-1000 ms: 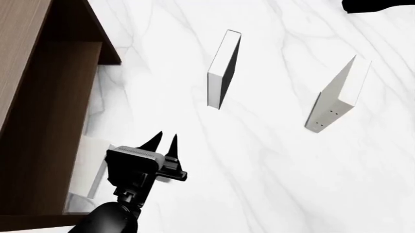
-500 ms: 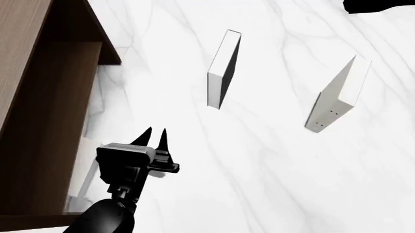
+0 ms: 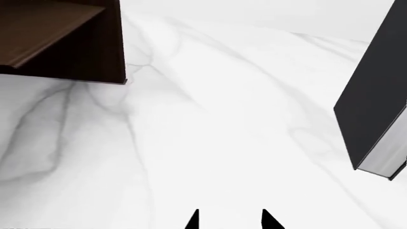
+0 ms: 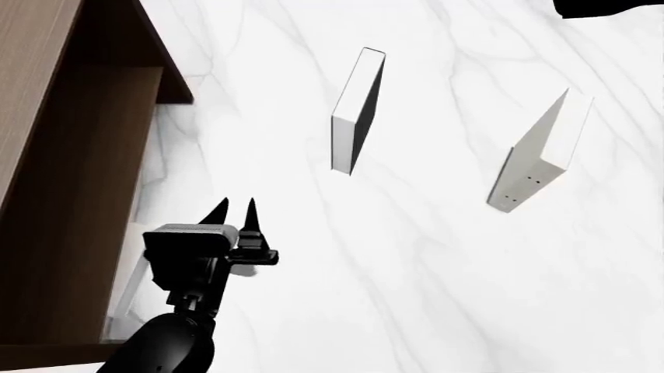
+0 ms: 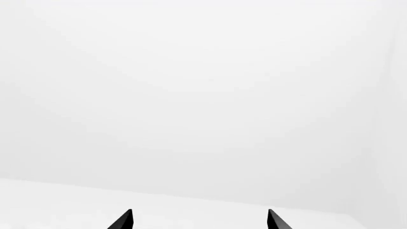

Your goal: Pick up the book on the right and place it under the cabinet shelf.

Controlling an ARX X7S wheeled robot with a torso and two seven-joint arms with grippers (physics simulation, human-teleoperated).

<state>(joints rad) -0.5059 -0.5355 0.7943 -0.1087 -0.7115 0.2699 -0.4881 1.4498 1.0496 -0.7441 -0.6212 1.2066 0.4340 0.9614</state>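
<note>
The left gripper (image 4: 235, 205), fingers slightly apart and empty, hangs beside the tall dark brown wood-grain cabinet (image 4: 62, 194). The right gripper (image 5: 198, 220) is spread wide.

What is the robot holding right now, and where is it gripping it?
Nothing. The left end effector is open and empty above the marble surface, and the right end effector is open with nothing between its fingers.

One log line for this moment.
left claw: open, empty, beside cabinet | right claw: open, empty | grey book: under cabinet shelf
</note>
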